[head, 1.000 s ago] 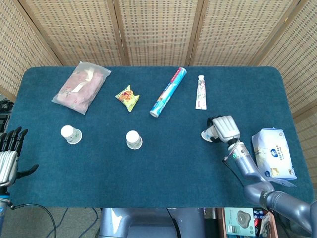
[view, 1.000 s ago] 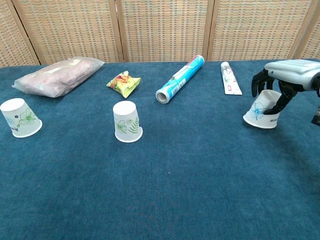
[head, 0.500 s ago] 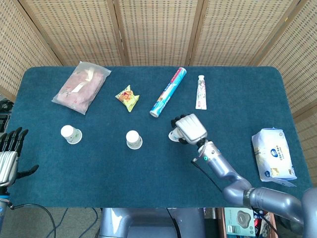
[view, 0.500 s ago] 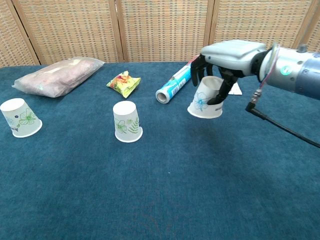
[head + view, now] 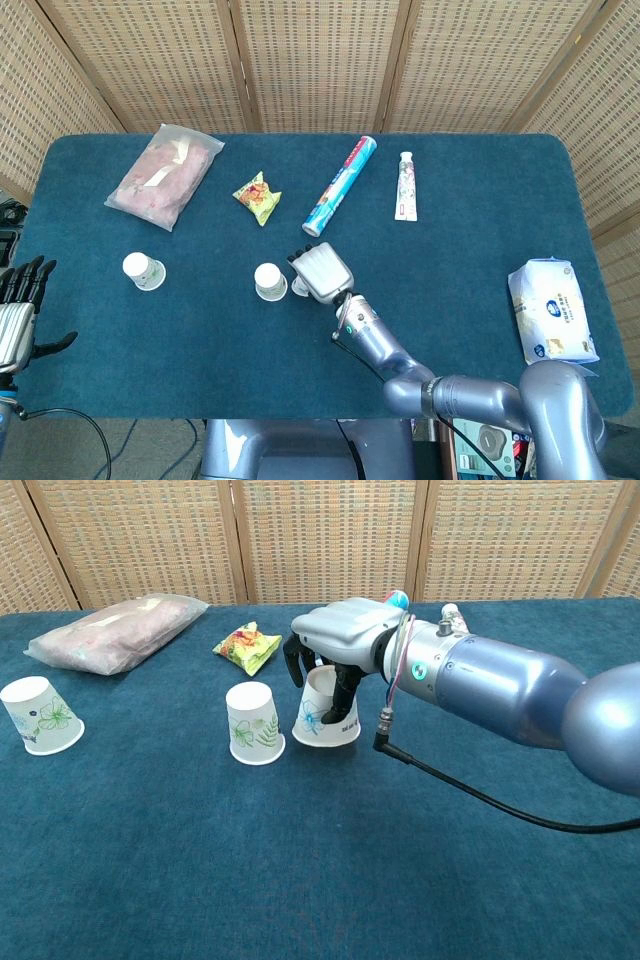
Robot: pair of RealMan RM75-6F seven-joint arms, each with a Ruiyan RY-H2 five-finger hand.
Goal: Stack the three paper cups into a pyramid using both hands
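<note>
Three flower-printed paper cups stand upside down on the blue table. My right hand [image 5: 345, 635] [image 5: 320, 270] grips one cup [image 5: 324, 712] from above, just right of the middle cup [image 5: 254, 724] [image 5: 269, 281]; whether its rim touches the cloth is unclear. In the head view the hand hides the held cup. The third cup [image 5: 40, 715] [image 5: 143, 270] stands far to the left. My left hand [image 5: 18, 310] hangs open off the table's left edge, holding nothing.
Along the back lie a pink plastic bag [image 5: 165, 175], a yellow snack packet [image 5: 258, 197], a blue foil roll [image 5: 339, 186] and a toothpaste tube [image 5: 406, 186]. A pack of wipes [image 5: 552, 310] sits at the right edge. A wicker screen stands behind the table.
My right hand has carried its cup from the right side leftward across the table and lowered it beside the middle cup. The left hand and the other two cups have not moved.
</note>
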